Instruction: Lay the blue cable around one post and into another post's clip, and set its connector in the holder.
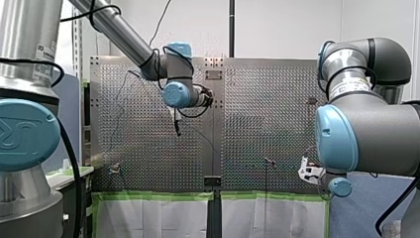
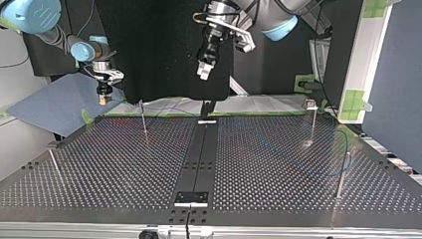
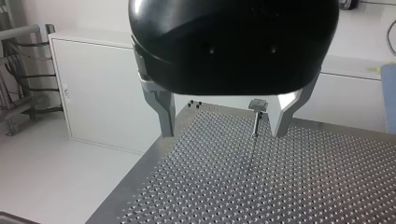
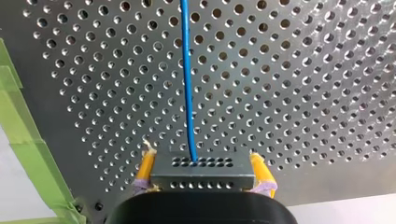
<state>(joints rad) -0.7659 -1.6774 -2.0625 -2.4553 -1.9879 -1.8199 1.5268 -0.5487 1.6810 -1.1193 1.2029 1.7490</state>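
Observation:
In the right wrist view my right gripper (image 4: pixel 201 155) is shut, its yellow pads (image 4: pixel 147 164) clamping a grey block connector (image 4: pixel 201 173). The blue cable (image 4: pixel 187 88) runs from that connector straight ahead over the perforated table (image 4: pixel 303 93). In the top view my right gripper (image 2: pixel 103 98) hangs above the table's far left corner. My left gripper (image 2: pixel 203 73) hovers high over the far middle. Its metal fingers (image 3: pixel 164 114) are open with nothing between them. A thin post topped by a clip (image 3: pixel 257 105) stands ahead of my left gripper (image 3: pixel 223 134).
Several thin posts stand on the table in the top view: one at the far left (image 2: pixel 143 118), one at the far right (image 2: pixel 312 122), one at the near right (image 2: pixel 342 172). A black strip (image 2: pixel 199 159) runs down the middle to a small bracket (image 2: pixel 191 198). Green tape (image 4: pixel 18 126) marks the edge.

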